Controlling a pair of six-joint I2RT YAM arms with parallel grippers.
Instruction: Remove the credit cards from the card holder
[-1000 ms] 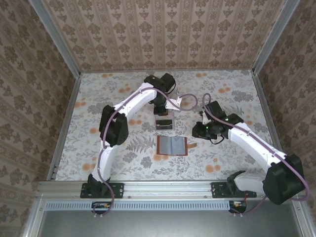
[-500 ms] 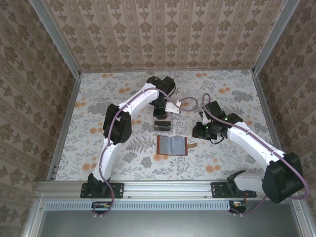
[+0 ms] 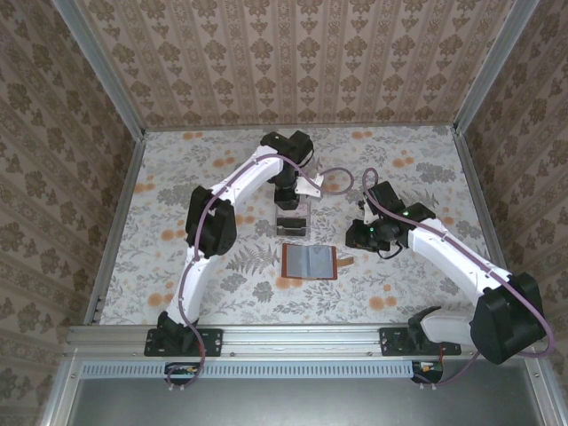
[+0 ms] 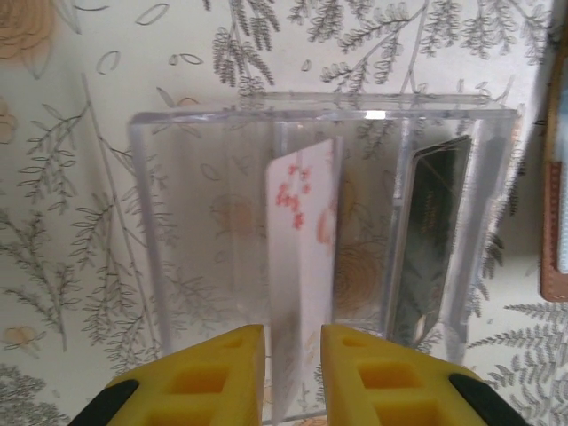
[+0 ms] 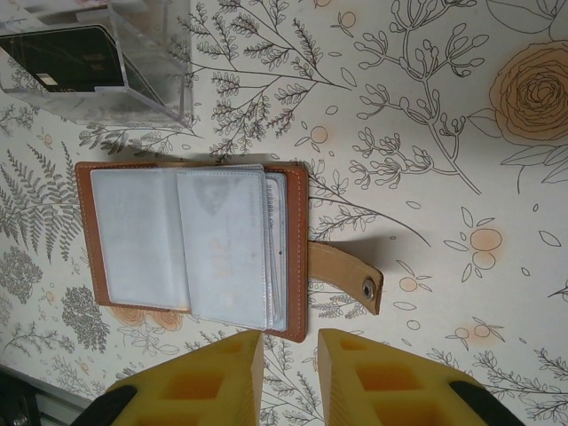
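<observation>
My left end effector (image 4: 293, 342) stands slightly open around the white credit card (image 4: 302, 222) in the tray (image 4: 191, 231); my right end effector (image 5: 290, 342), also slightly open, holds nothing.

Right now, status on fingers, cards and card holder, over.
Left fingers straddle white card standing in clear tray, grip unclear. Right fingers slightly apart, empty, beside open card holder. Dark card in tray. Nothing blocking.

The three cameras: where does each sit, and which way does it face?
Top external: above, behind, looking down at table; both arms show.
Left wrist: on left arm, facing down at clear tray; left claw straddles white card.
Right wrist: on right arm, facing down at open card holder; right claw open.
Shared by both wrists: the dark card.
</observation>
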